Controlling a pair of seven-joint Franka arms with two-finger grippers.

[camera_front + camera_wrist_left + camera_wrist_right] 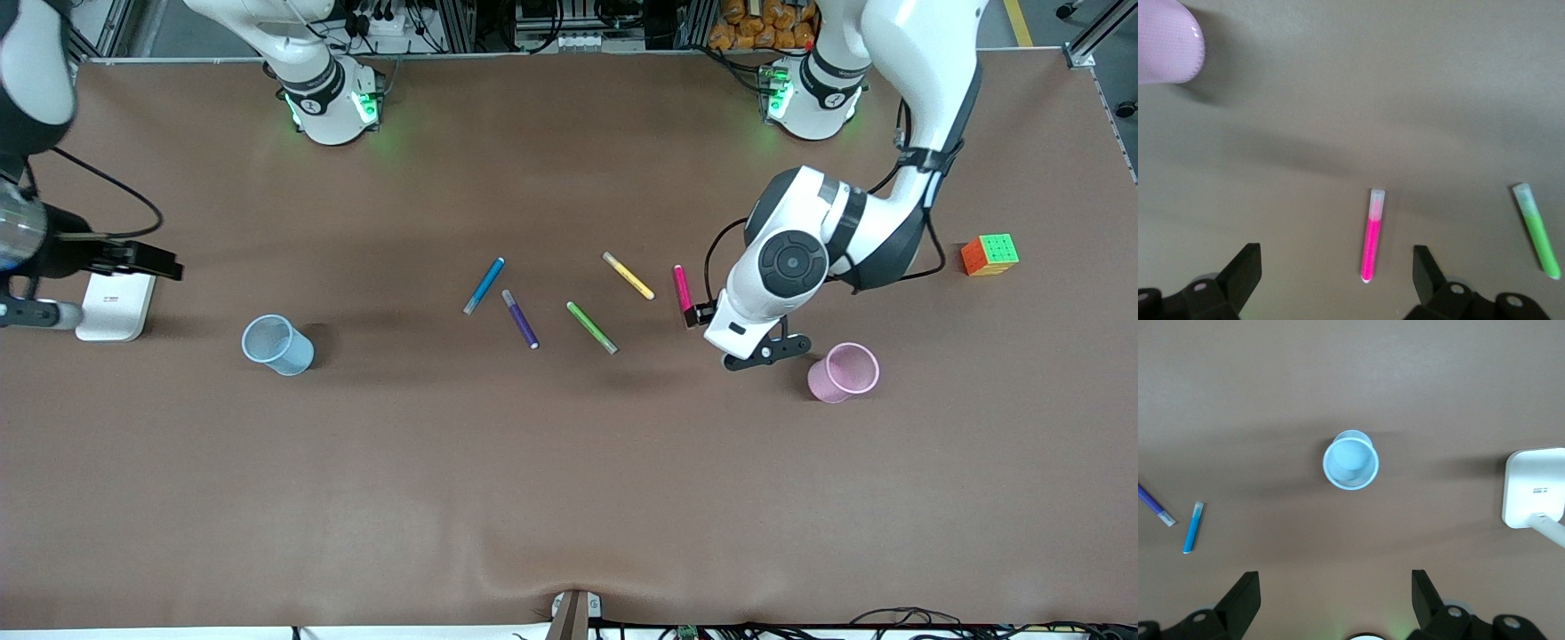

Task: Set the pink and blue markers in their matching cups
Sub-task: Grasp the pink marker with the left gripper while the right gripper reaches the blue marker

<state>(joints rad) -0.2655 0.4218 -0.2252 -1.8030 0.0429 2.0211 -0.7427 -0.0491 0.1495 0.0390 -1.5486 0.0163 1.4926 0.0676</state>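
The brown surface (pixel 569 480) carries five pens in a loose row near its middle — a blue marker (pixel 484 285), a dark purple pen (pixel 520 318), a green pen (pixel 591 327), a yellow pen (pixel 628 276) and a pink marker (pixel 682 292). A pale blue cup (pixel 277 345) stands upright toward the right arm's end, with a white flat device (pixel 113 306) closer still to that edge. A pink cup (pixel 844 372) stands toward the left arm's end — a colourful puzzle cube (pixel 989 254) sits nearer that end's edge.
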